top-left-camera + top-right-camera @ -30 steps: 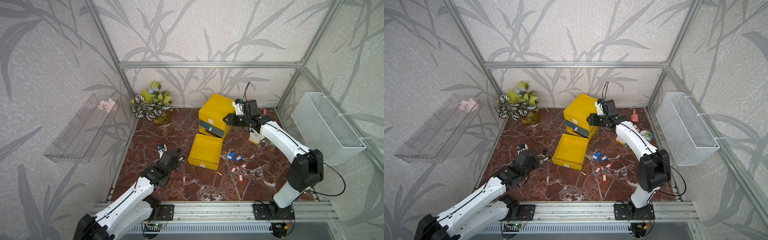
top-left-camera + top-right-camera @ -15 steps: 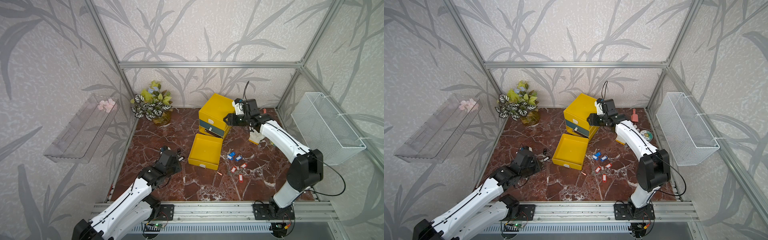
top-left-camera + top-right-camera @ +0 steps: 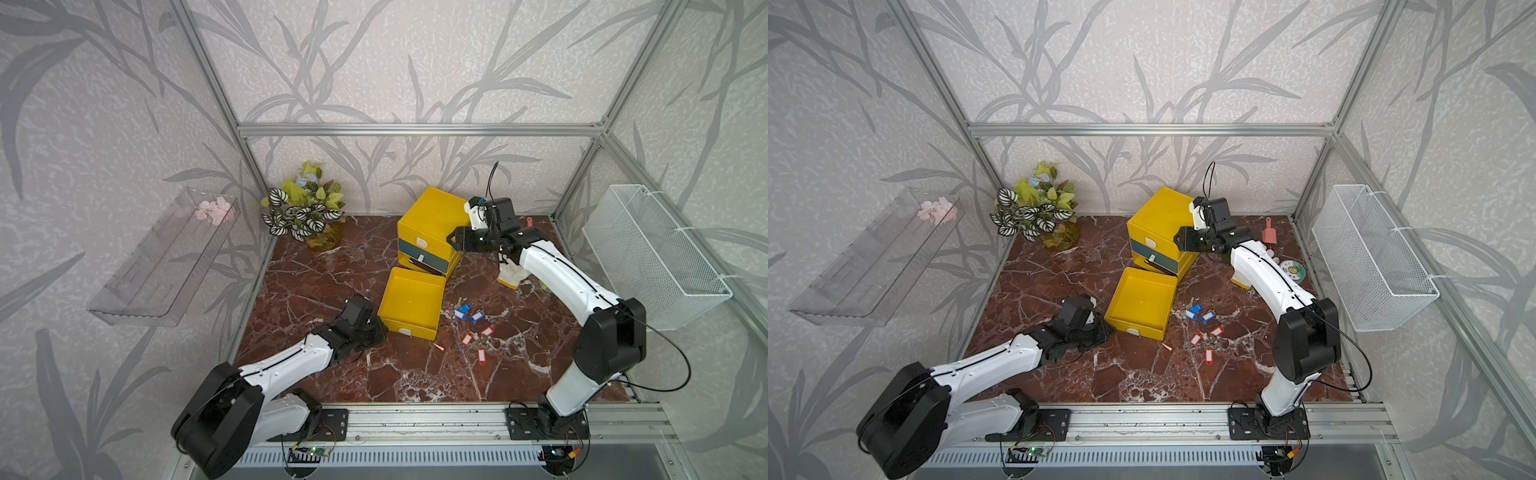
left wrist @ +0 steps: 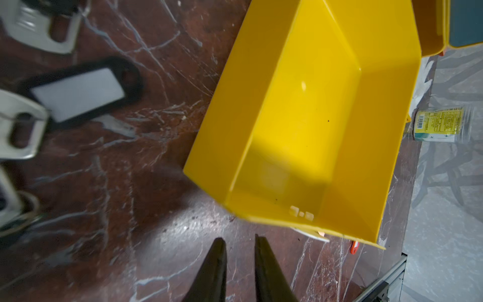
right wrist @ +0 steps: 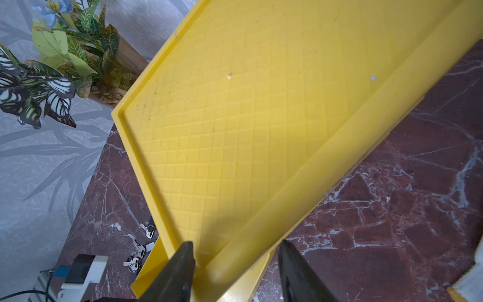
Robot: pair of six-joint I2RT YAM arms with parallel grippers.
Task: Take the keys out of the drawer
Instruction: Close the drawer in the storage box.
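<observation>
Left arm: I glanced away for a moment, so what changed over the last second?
The left gripper swung from the black-tagged keys toward the front corner of the yellow drawer, jaws nearly together, empty. The right gripper at the cabinet, the drawer, the red keys and blue keys stayed put.

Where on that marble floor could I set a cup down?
Bare marble lies between the plant and the cabinet, and along the front rail. Crowded: keys right of the drawer, black-tag keys left of it by the left hand.
</observation>
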